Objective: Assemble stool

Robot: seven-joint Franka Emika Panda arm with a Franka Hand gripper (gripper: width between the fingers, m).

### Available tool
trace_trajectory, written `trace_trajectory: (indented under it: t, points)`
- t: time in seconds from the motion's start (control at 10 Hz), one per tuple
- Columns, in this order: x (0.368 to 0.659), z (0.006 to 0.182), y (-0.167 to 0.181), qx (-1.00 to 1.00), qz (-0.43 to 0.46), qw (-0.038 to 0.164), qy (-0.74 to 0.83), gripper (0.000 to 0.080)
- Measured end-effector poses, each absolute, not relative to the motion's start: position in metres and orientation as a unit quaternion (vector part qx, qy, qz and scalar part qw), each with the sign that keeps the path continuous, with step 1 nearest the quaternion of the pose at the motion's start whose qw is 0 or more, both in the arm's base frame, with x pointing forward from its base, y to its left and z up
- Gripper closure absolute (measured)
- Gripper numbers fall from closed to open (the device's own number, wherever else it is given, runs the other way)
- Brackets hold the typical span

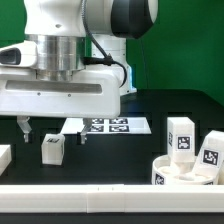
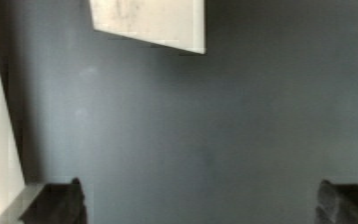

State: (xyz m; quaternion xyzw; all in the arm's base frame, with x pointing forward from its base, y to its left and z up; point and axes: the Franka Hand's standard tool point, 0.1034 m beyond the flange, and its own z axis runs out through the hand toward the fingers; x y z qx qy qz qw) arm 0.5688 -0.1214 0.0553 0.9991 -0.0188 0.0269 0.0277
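On the exterior view's left, your hand (image 1: 53, 132) hangs low over the dark desk (image 1: 120, 160). Its two fingers (image 1: 25, 127) are spread wide apart and hold nothing. The small leg block (image 1: 53, 148) seems to stand just below this gap, a chunky white plastic piece with a square tag on its face. The wrist view, however, shows only bare desk between the tips and a white corner further off, so I judge the hand is beside the block and not yet around it. It is probably placed so because this block is the next part to take. Toward the middle, further back, the marker board (image 1: 108, 125) lies flat, thin and white with printed tags; it is no part of the furniture. On the exterior view's right the other stool parts are grouped. The tall leg block (image 1: 180, 135) is upright, the tilted leg block (image 1: 212, 150) is beside it, and beneath them lies the seat disc (image 1: 190, 178), shallow and round with a raised rim. All look smooth and hard, so a block may tip if you close off-centre. A plain white bar (image 1: 100, 203) runs along the near desk edge.
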Motion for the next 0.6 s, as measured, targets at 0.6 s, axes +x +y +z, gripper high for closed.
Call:
trace_trajectory:
  t: [0.6]
  points:
    - [0.548,0.042,-0.131,0.98,-0.191,-0.013,-0.048,0.015]
